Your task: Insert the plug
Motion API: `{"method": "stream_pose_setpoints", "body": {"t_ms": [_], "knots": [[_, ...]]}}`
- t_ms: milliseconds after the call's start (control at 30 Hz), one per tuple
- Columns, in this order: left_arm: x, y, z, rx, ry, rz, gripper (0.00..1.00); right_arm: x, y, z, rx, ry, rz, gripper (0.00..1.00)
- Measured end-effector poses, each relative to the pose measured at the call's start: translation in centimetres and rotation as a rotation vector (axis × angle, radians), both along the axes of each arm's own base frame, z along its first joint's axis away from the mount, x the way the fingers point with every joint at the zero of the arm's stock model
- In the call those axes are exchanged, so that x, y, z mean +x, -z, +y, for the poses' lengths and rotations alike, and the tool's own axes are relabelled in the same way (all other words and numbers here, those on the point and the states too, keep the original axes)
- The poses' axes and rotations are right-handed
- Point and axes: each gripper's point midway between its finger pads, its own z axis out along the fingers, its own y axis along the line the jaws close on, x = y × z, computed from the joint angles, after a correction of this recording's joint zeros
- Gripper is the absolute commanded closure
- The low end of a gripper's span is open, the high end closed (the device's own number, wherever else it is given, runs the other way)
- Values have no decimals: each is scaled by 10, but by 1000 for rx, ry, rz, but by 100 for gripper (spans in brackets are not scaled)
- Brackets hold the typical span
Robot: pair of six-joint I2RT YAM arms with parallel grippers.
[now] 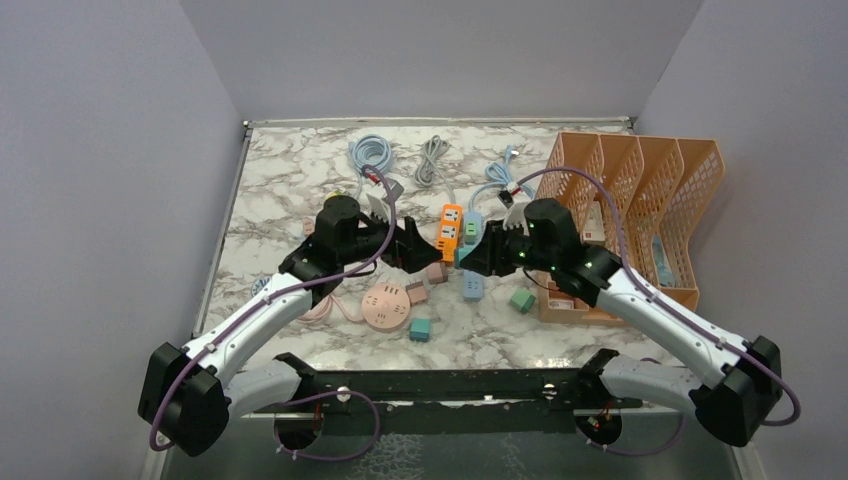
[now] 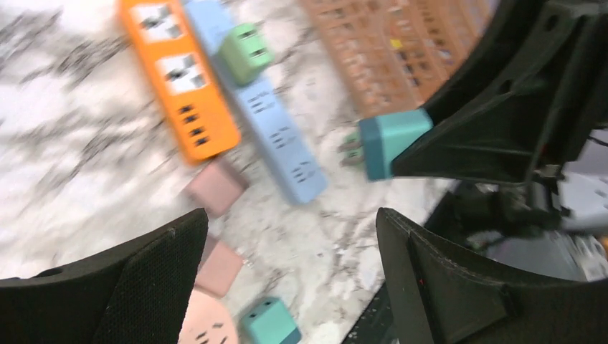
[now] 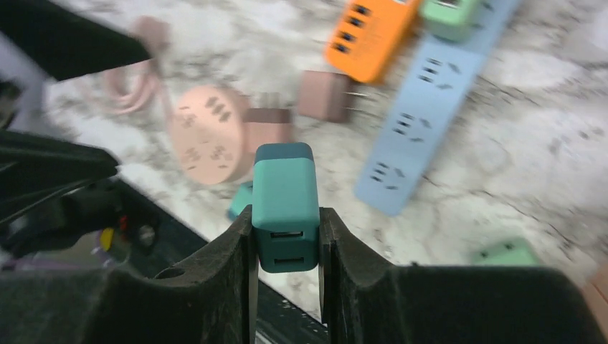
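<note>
The right gripper [image 3: 285,218] is clamped on a teal plug adapter [image 3: 285,179], held in the air over the middle of the marble table [image 1: 300,180], its prongs facing the blue power strip [image 2: 276,136]. The left gripper [image 2: 287,222] hangs opposite, jaws wide and holding nothing.

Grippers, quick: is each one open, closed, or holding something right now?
Left gripper: open, holding nothing.
Right gripper: closed on a teal plug.

Teal plug [image 3: 285,193], clamped in right pincer [image 3: 285,233], near blue strip [image 3: 423,122]
</note>
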Motion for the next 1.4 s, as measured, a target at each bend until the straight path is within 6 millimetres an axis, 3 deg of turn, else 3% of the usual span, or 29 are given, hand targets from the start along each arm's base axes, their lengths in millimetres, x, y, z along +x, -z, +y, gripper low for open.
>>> {"method": "stream_pose_setpoints", "body": {"t_ms": [133,300,600,800,1067,1400], "knots": [[6,44,25,61,-181,78,13,17,41,-22,-216,153,129,99],[5,70,49,81,-325,111,13,37,56,-36,-393,275,208,99],[14,66,64,61,-432,63,12,75,80,-27,-580,324,279,99],[15,64,70,48,-463,42,12,79,97,-25,-630,317,316,99],[17,60,74,42,-488,24,12,90,98,-18,-637,322,315,99],[18,63,77,47,-505,22,12,88,105,-26,-668,328,343,99]]}}
